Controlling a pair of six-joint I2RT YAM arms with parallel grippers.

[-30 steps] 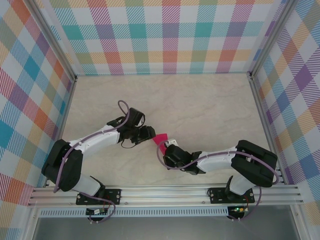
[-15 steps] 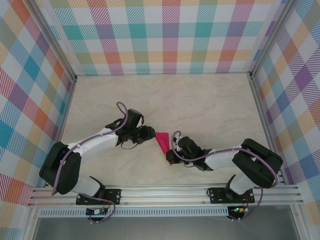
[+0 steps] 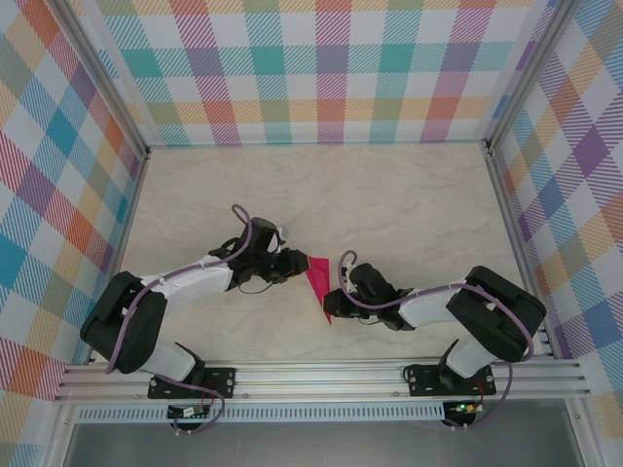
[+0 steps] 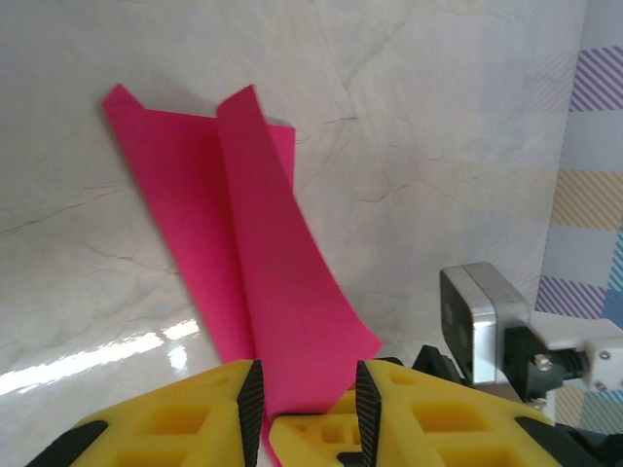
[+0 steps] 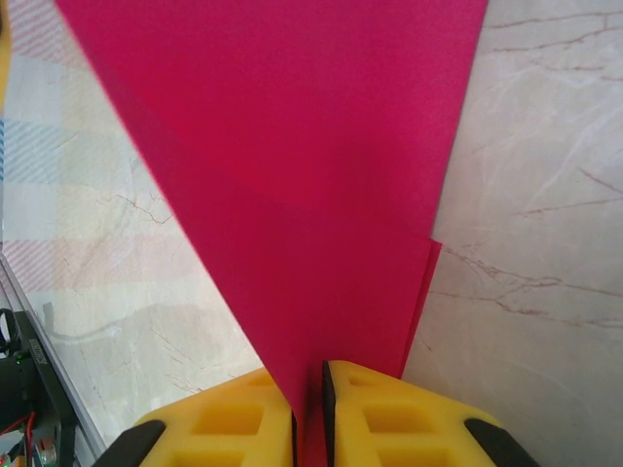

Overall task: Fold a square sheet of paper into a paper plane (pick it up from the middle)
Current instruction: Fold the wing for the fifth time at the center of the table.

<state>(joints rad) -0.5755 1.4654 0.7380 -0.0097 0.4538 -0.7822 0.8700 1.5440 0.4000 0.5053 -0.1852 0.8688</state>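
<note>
Now my right gripper [image 5: 310, 381] clamps one edge of the thin, folded magenta-pink sheet of paper [image 3: 317, 282], between my arms near the front of the pale marbled table [image 3: 389, 195]. Its long axis runs front-to-back, and my left gripper [image 4: 309, 375] hovers near the far end, apparently not yet pinching.

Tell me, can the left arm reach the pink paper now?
Probably yes: the left fingers hover close to the pink paper, nothing blocking; the right fingers pinch its other end.
</note>
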